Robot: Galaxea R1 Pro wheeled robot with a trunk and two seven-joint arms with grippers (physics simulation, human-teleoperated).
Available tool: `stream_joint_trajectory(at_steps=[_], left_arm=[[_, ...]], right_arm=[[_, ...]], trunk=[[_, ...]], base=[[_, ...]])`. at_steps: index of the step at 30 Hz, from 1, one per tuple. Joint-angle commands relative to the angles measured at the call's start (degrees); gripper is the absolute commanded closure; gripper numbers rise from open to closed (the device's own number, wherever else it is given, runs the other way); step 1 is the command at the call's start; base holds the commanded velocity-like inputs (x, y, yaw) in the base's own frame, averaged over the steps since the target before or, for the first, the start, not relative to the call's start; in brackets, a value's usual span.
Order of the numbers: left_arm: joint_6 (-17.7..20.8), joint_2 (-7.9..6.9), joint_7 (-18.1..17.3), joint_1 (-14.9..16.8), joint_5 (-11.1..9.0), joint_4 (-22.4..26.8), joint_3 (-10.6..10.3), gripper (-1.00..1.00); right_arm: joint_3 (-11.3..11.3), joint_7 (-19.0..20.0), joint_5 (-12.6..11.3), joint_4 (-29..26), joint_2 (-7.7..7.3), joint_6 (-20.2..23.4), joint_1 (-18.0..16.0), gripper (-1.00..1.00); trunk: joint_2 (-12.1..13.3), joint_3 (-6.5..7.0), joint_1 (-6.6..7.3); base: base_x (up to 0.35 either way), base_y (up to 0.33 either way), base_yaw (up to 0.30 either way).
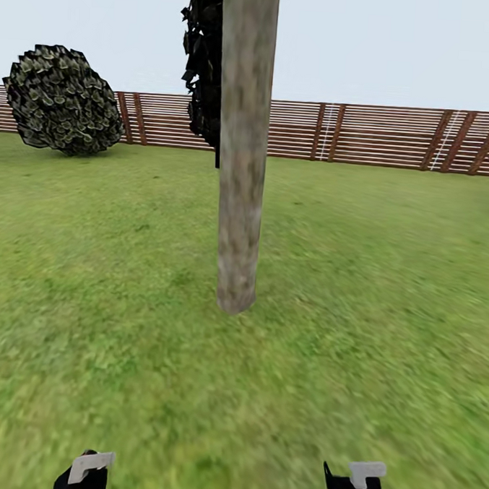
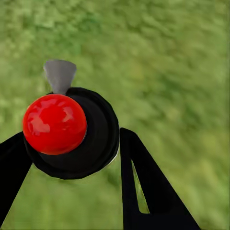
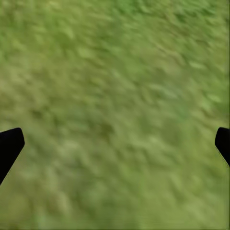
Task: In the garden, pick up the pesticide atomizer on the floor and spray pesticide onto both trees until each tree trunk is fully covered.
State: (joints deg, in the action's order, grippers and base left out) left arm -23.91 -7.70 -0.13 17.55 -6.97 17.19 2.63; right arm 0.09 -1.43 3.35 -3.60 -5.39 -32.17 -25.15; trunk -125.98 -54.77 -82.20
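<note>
Red-capped pesticide atomizer (image 2: 64,129) sits clamped between the left gripper (image 2: 72,153) fingers, grey nozzle pointing away over the lawn (image 1: 387,282); right gripper (image 3: 115,139) is spread wide with nothing in it. Pickup looks done, and the robot faces a thick grey-brown tree trunk (image 1: 241,165) standing straight ahead, near, with fence (image 1: 381,133) behind (no spray specks visible on the bark). Next move, I'd judge: raise the left arm, aim nozzle at the trunk, then spray.
</note>
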Motion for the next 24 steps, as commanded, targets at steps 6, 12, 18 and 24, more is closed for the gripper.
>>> stream_joint_trajectory(at_steps=[6, 12, 18, 24], left_arm=[[-0.23, 0.06, -0.33, 0.03, -0.33, 0.01, -0.13, 1.0], [-0.27, -0.03, -0.25, -0.05, -0.31, 0.01, -0.21, 1.0], [-1.25, -0.01, 0.1, -0.08, 0.06, 0.33, -0.25, 1.0], [-1.84, -0.15, -0.2, -0.15, -0.21, 0.63, -0.18, 1.0]], right_arm=[[-0.01, -0.03, 0.28, 0.45, 0.17, -0.16, 0.42, -1.0], [-0.06, 0.04, 0.2, 0.45, 0.92, -0.17, 0.54, -1.0], [-0.03, 0.06, 0.17, 0.44, 1.36, -0.11, 0.54, -1.0], [-0.01, 0.25, 0.3, 0.44, 1.57, -0.09, 0.54, -1.0]], trunk=[[-0.02, -0.05, -0.02], [-0.02, -0.05, -0.02], [-0.02, -0.05, -0.02], [-0.02, -0.05, -0.02]], base=[[0.339, 0.0, 0.0], [0.339, -0.013, 0.0], [0.325, -0.098, 0.0], [0.308, -0.129, 0.0]])
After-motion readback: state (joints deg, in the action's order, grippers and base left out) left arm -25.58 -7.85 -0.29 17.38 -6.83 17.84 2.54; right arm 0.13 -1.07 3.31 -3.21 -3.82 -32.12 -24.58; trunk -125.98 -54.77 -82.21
